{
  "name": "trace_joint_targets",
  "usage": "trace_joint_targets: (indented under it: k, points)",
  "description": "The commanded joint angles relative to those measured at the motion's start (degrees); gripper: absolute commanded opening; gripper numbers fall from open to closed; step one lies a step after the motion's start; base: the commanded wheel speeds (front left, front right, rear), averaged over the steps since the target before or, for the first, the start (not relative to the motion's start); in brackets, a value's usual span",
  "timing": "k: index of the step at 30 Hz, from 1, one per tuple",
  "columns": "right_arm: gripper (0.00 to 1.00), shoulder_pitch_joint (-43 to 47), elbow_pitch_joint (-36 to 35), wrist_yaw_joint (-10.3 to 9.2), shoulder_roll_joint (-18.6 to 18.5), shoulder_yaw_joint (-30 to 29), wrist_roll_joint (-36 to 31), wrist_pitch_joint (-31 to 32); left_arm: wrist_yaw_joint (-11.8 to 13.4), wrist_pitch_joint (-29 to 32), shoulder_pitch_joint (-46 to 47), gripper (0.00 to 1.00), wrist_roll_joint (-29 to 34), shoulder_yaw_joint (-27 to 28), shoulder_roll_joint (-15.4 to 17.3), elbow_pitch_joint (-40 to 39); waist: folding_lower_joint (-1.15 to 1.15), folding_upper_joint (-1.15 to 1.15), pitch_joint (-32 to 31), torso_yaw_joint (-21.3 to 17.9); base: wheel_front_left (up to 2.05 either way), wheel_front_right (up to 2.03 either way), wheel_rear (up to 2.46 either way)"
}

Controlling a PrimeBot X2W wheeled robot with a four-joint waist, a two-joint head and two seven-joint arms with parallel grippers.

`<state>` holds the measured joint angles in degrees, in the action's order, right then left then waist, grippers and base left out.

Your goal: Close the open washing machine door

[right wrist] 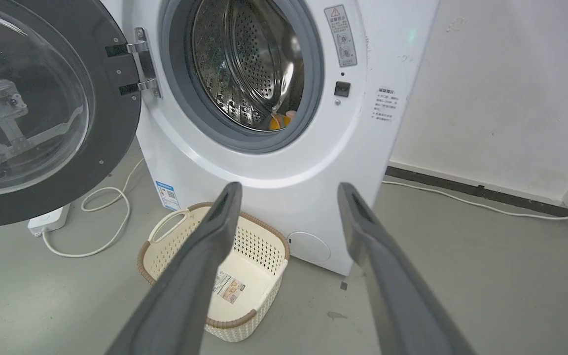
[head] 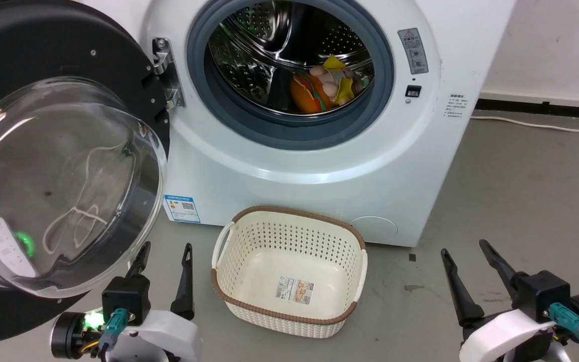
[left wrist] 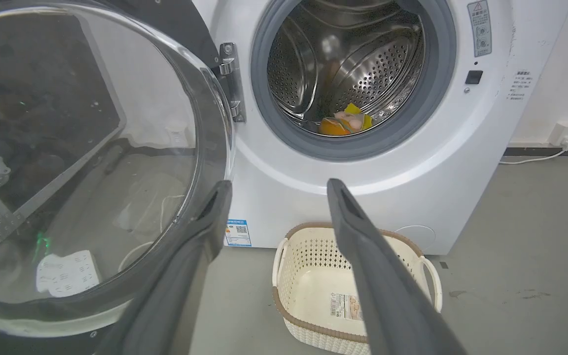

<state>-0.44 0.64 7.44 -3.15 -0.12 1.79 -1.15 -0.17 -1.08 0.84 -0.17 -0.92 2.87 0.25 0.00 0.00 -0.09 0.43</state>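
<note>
The washing machine [head: 319,166] stands ahead, white, its steel drum holding colourful soft toys [head: 324,85]. The washing machine door [head: 58,176] is swung wide open to the left on its hinge [head: 165,73], black rim and bulging glass bowl facing me. My left gripper [head: 165,251] is open at the lower left, just below the door's lower rim, its left finger close to the glass in the left wrist view [left wrist: 276,190]. My right gripper [head: 465,249] is open at the lower right, apart from everything. The door [right wrist: 32,108] and the machine [right wrist: 274,162] also appear in the right wrist view.
A cream perforated basket [head: 355,256] with a brown rim sits empty on the grey floor right in front of the machine, between my grippers. A white cable [right wrist: 111,217] and power strip lie on the floor under the door. A wall with a socket stands to the right.
</note>
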Motion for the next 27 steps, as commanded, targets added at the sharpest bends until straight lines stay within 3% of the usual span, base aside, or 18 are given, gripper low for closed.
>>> trace_joint_targets:
  k: [1,27]
  points:
    - [1.00,0.6,0.2,0.01,0.0,-0.2,0.8,-0.7,0.1,-0.7,-0.2,1.00,0.0,-0.2,0.1,-0.2,0.00,0.00,-0.1,0.3,0.00,0.00,0.00]
    - [1.00,1.1,3.2,0.01,0.1,2.5,2.4,-3.7,0.6,-3.7,-2.1,1.00,-0.4,-0.8,0.5,-1.4,0.00,0.00,-1.0,8.4,0.00,0.00,0.00]
